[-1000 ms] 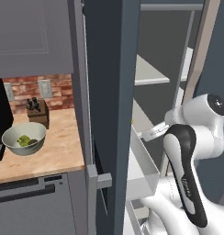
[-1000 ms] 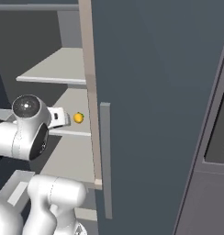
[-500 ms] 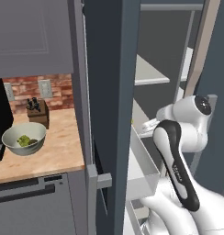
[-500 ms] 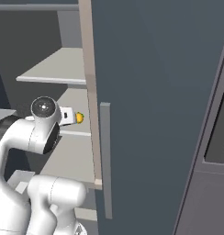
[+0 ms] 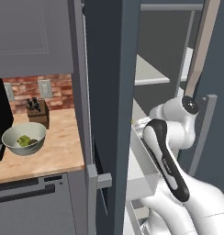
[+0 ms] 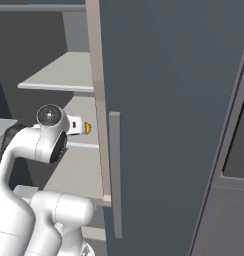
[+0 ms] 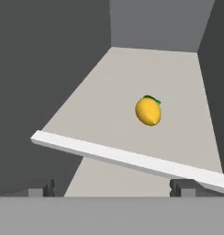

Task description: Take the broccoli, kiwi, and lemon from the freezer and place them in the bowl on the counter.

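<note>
1. Jaws are being held spread wide and empty: in the hand view the two dark tips of the gripper (image 7: 111,188) are standing far apart at the bottom edge, with nothing between them

2. Far left in the left base view, the bowl (image 5: 24,138) is sitting on the counter (image 5: 54,153), with green pieces lying inside it; it is well apart from the freezer (image 5: 111,92), so a long carry is to be expected once the fruit is gripped

3. Moving right, the arm is being reached in past the open freezer door (image 6: 164,110) toward the pale shelf (image 7: 132,92)

4. On that shelf the lemon (image 7: 148,110) is lying by itself, beyond the white front lip (image 7: 127,159) and a little right of centre in the hand view; in the right base view the lemon (image 6: 88,128) is peeking out just past the hand

5. For a clean pick, the hand is best being shifted so the fruit is centred between the tips, and being carried over the lip without clipping it

6. The rounded fruit is judged likely to roll if nudged by one finger first, so both fingers are best being brought level with its widest part before closing

7. The door edge is close to the arm's right, so a straight withdrawal is being advised
</note>
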### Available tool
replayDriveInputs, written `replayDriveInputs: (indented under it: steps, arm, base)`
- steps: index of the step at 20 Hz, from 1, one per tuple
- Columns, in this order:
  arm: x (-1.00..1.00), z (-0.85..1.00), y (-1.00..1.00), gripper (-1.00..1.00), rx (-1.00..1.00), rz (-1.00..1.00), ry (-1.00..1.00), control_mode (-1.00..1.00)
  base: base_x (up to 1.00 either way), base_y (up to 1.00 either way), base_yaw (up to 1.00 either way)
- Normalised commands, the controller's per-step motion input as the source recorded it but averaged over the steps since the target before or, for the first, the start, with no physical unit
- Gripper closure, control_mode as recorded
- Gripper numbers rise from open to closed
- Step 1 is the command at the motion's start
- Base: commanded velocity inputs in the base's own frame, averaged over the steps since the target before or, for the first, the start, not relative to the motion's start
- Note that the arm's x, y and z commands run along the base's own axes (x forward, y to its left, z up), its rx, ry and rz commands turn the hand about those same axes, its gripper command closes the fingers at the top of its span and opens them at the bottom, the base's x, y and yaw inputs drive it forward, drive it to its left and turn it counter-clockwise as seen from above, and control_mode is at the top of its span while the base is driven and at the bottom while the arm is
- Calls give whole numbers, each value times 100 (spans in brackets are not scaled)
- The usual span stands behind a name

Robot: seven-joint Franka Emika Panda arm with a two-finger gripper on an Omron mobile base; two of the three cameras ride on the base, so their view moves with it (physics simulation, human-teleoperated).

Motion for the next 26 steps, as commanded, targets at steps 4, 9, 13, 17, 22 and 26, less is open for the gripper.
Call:
replayDriveInputs:
  steps: [4, 9, 13, 17, 22, 26]
  arm:
    - [26, -24, 0, -100, -1, -24, 0, -100]
    - [35, -7, -6, -100, 0, -14, 0, -100]
    - [42, 0, -8, -100, 0, 0, 1, -100]
    - [41, -2, 0, -100, 0, 0, 6, -100]
    - [34, -3, 0, -100, 0, 0, 11, -100]
    - [26, -10, 0, -100, 0, 0, 14, -100]
  base:
    - [0, 0, 0]
    - [0, 0, 0]
    - [0, 0, 0]
    - [0, 0, 0]
    - [0, 0, 0]
    - [0, 0, 0]
